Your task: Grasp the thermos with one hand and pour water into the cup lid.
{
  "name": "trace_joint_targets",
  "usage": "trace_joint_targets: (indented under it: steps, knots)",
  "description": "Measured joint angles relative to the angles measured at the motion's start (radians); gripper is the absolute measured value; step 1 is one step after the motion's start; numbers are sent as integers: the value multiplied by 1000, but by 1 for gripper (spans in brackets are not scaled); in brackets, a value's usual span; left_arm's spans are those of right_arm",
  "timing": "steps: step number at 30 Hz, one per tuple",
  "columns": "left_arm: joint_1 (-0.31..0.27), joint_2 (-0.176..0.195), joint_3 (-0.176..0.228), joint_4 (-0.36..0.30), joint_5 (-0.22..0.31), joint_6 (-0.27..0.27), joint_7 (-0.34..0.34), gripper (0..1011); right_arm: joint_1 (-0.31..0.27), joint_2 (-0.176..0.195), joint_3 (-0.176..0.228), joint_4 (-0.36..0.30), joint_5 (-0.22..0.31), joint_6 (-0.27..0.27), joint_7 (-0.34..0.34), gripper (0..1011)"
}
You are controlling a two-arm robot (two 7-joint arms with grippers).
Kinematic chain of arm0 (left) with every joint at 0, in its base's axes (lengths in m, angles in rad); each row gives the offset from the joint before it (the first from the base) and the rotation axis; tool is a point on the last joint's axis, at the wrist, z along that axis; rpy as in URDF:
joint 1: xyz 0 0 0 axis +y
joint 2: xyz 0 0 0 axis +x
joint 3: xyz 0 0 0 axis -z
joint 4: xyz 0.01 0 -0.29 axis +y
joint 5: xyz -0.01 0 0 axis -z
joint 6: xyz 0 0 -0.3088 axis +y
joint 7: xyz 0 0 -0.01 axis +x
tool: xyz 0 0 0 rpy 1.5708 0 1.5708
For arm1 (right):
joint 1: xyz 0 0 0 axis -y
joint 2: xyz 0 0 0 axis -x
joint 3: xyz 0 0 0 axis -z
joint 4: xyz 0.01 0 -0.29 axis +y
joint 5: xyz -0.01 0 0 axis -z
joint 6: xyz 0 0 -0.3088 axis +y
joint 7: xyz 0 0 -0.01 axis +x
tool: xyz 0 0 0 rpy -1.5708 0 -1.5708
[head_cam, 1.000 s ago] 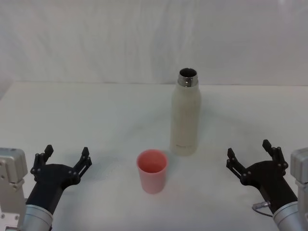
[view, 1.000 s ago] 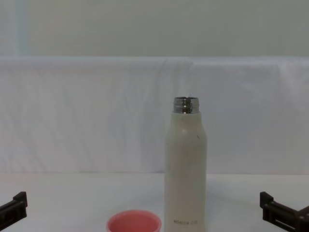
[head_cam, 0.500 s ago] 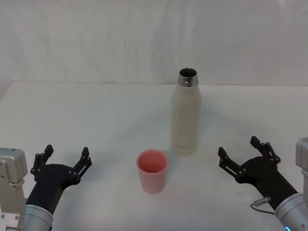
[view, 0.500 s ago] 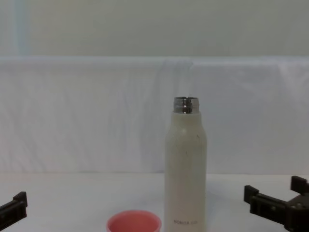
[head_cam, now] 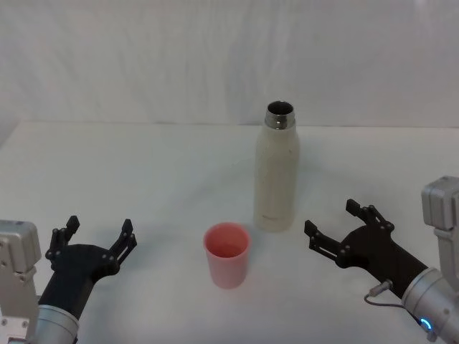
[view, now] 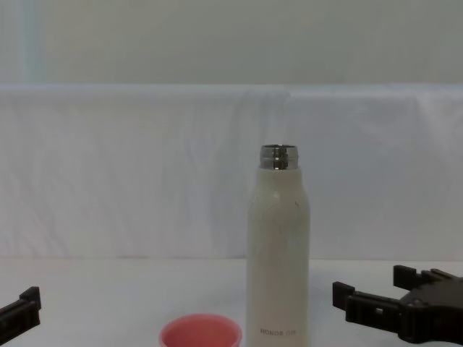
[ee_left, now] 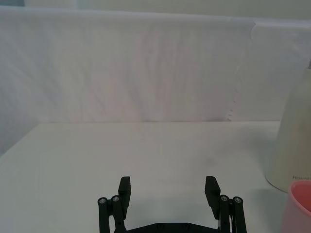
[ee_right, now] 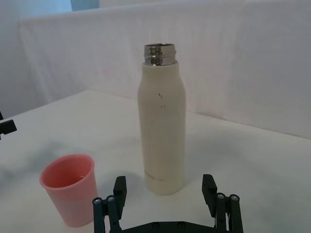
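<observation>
- While I watch from the head camera, the thermos (head_cam: 277,172) stands upright near the middle of the white desk (head_cam: 143,172), its steel neck uncapped and open at the top.
- I see the cup lid (head_cam: 227,254), a small pink cup, upright just in front of the thermos and a little to its left (close beside it, though I see a sliver of desk between them).
- On my right, the right gripper (head_cam: 336,226) sits low over the desk beside the thermos base, aimed at the bottle, its fingers (head_cam: 317,234) spread wide and gripping nothing; a gap separates them from the bottle wall.
- From the right wrist camera I have the thermos squarely ahead between the two spread fingers, with the cup lid off to one side.
- Behind that gripper I can make out a blue ring glowing on the silver-grey arm (head_cam: 434,315).
- At the near left edge of the desk the left gripper (head_cam: 98,237) rests well apart from both things, fingers likewise spread and empty.
</observation>
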Motion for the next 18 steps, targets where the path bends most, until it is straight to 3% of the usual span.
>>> trace_joint_targets:
  steps: [18]
  knots:
    - [0, 0, 0, 0, 0, 0, 0, 1001, 136, 28, -64, 88, 21, 30, 4, 1003]
